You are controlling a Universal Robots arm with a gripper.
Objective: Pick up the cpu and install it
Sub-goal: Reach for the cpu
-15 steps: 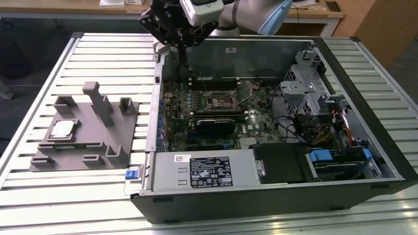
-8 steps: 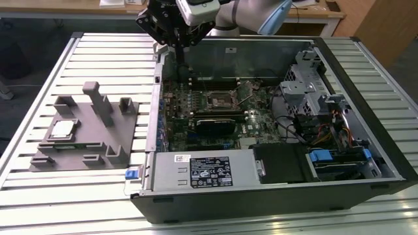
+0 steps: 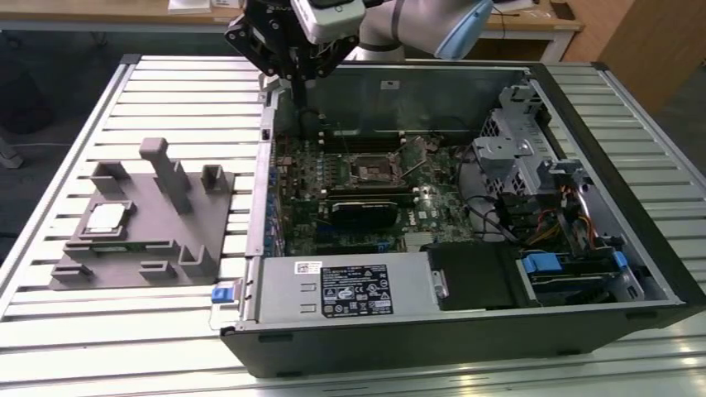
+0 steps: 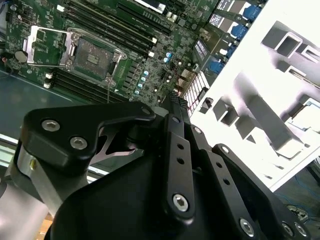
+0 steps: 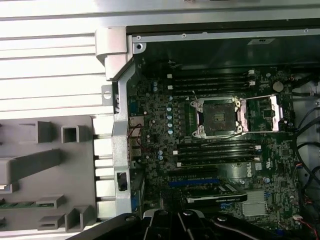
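The cpu (image 3: 107, 217), a pale silvery square chip, lies flat in a recess of the grey fixture (image 3: 165, 240) on the exterior view's left, outside the computer case. My gripper (image 3: 301, 101) hangs high over the case's rear corner on that left side, apart from the cpu and holding nothing, its fingers (image 4: 176, 102) drawn together. On the motherboard (image 5: 165, 130) the square socket (image 3: 373, 171) (image 5: 218, 117) (image 4: 92, 54) stands uncovered, its metal lid (image 5: 262, 112) folded open beside it. The cpu sits well to the left of and nearer than the gripper in the exterior view.
The open case (image 3: 617, 248) lies on a slatted metal table (image 3: 66, 107). Inside are a drive cage (image 3: 518, 141), cables (image 3: 563, 223), a power supply (image 3: 347, 285) and dark memory slots (image 5: 210, 80). The case's left wall (image 5: 122, 125) stands between the fixture and the motherboard.
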